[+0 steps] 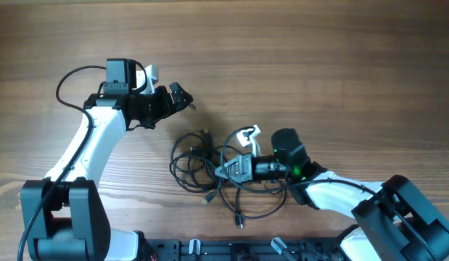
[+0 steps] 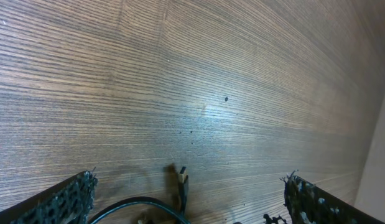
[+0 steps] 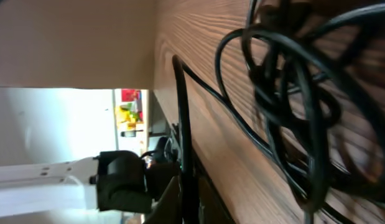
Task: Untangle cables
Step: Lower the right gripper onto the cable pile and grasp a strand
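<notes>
Wood-grain surface (image 1: 318,72) carries the cables (image 1: 202,170) bunched at centre, my right tool (image 1: 221,174) closed among them, my left tool (image 1: 182,98) wide and apart; an unanchored pull may tighten the loops.

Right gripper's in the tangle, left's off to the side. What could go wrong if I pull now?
1. The right gripper is shut amid the cables; pulling could drag the whole bunch or tighten loops.
2. The left gripper is open and clear of them, so nothing anchors the pile.
</notes>
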